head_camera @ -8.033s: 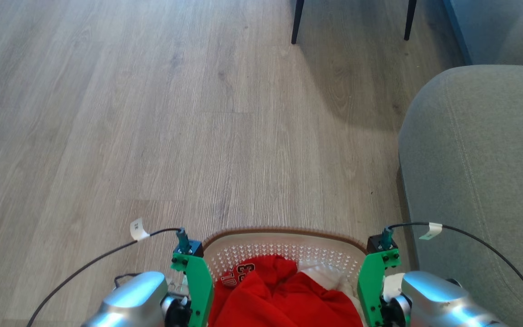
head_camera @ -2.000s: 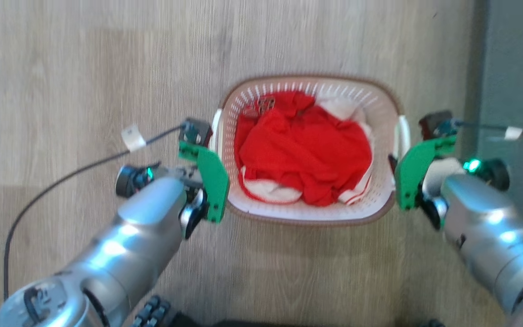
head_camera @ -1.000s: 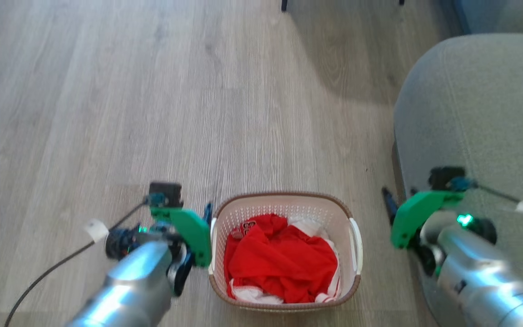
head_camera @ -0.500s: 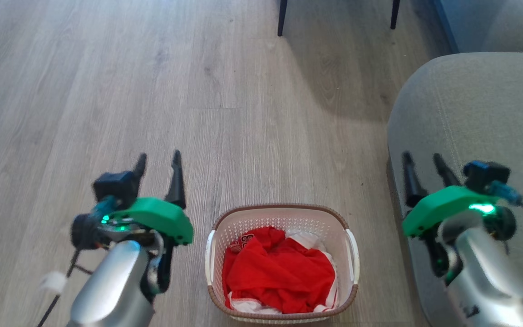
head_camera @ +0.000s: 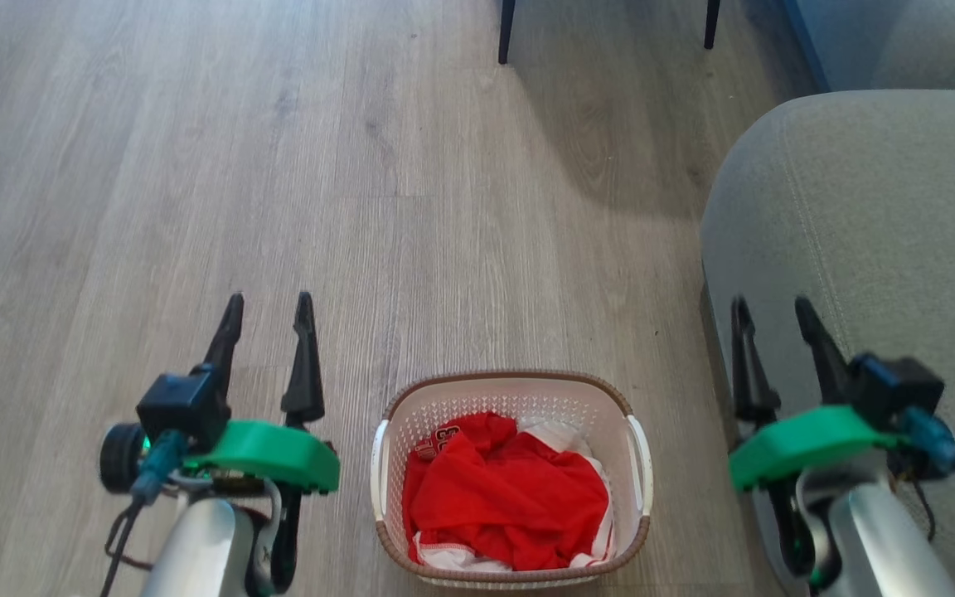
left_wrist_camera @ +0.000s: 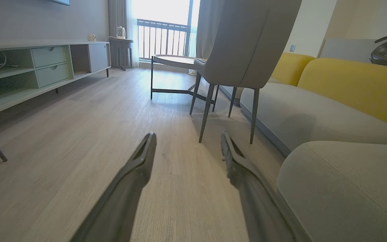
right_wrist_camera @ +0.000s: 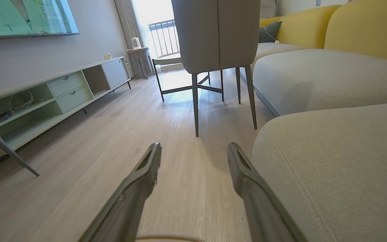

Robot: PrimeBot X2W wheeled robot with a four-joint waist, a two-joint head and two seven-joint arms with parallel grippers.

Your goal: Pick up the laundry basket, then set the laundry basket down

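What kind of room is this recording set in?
Most likely a home living room: a yellow-backed sofa, a low media cabinet along the wall, and a laundry basket of clothes on the wood floor.

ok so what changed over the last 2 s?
Both grippers came off the sides of the laundry basket. The left gripper and right gripper now flank it, apart, fingers open and pointing forward. The basket stays on the floor, red garment inside.

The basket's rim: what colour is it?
The basket rim is brown with a woven look; the head view shows it best.
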